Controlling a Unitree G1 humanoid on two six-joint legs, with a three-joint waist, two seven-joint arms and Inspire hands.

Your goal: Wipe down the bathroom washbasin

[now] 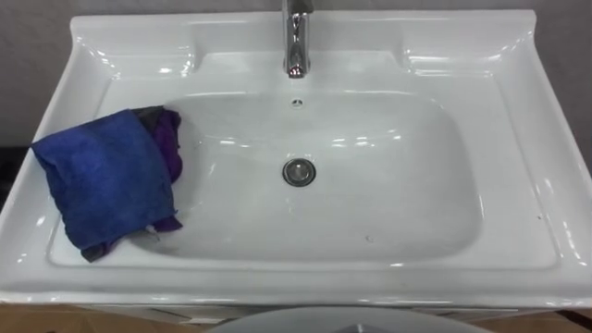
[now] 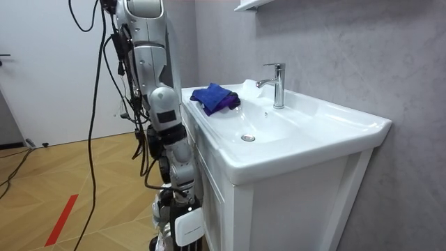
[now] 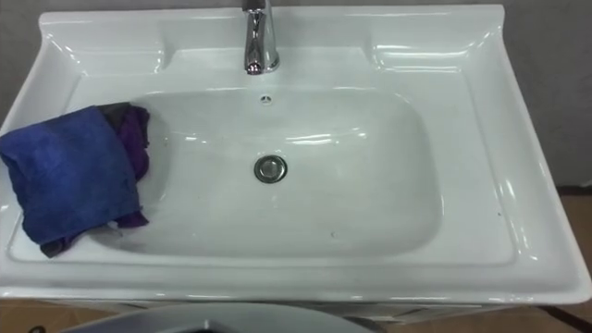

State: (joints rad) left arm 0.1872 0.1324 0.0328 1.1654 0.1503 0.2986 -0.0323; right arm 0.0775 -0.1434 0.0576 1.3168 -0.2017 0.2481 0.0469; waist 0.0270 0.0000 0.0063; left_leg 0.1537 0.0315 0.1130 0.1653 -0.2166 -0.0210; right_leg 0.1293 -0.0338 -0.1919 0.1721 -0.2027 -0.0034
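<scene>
The basin (image 1: 518, 139) is glossy, smooth white glaze (ceramic by its look); the tap (image 1: 296, 42) and drain ring (image 1: 299, 171) are polished metal; the blue cloth (image 1: 106, 176) is soft, matt, napped fabric

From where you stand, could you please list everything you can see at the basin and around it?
basin: one, white, on the cabinet in front of the robot
tap: one, chrome, middle of the back rim
drain: one, metal, middle of the bowl
overflow hole: one, in the bowl wall below the tap
blue cloth: one, blue, crumpled on the basin's left side, hanging into the bowl
purple cloth: one, purple, sticking out from under the blue cloth
cabinet: one, white, under the basin
floor: wooden, with a red strip
right hand: one, hanging low beside the cabinet front
</scene>
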